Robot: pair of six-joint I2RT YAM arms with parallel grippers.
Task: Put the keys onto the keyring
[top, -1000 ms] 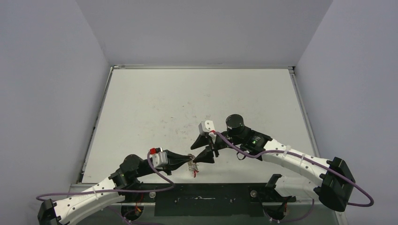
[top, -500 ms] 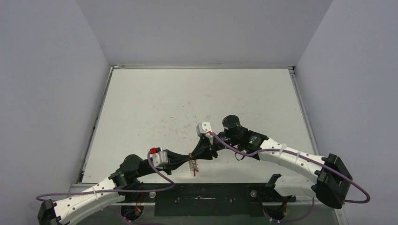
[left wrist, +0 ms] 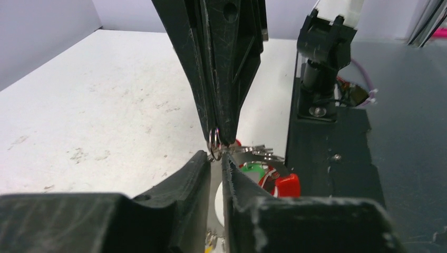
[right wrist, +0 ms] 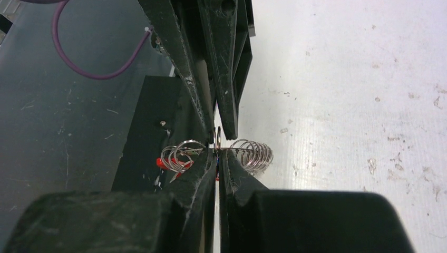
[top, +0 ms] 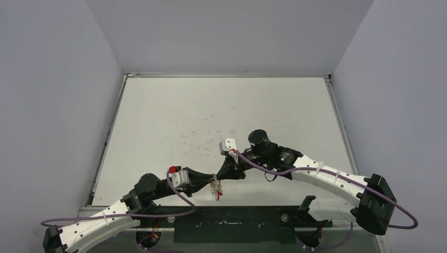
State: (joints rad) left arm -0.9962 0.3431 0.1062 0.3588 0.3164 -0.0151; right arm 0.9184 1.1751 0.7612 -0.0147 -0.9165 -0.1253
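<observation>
**Ring transfer: secure one grip before the other releases**

The keyring (right wrist: 217,141) is held edge-on well above the counter (top: 211,116), close to the counter's near edge. Both gripper tips meet on it.

- The right gripper (right wrist: 217,158) is fully closed on the wire.
- The left gripper (left wrist: 215,158) shows a thin slit between its jaws at the ring's rim. Whether it pinches the wire cannot be determined.

**Procedure.** The step in hand appears to be a transfer of the ring between grippers.

1. Confirm one firm pinch before the other gripper lets go.
2. Withdraw the releasing gripper along the ring's plane so the wire is not twisted out of the hold.
3. Keep the ring off the counter so the hanging parts do not drag.

**Count**

- Keyring: one.
- Grippers: two.
- Coloured tags clearly seen: two, one green tag (left wrist: 255,169) and one red tag (left wrist: 285,184), both on the near-edge side of the ring.
- Keys (left wrist: 257,154): these overlap, so an exact number cannot be given.
- Small wire loops (right wrist: 253,154): two bunches.
</observation>
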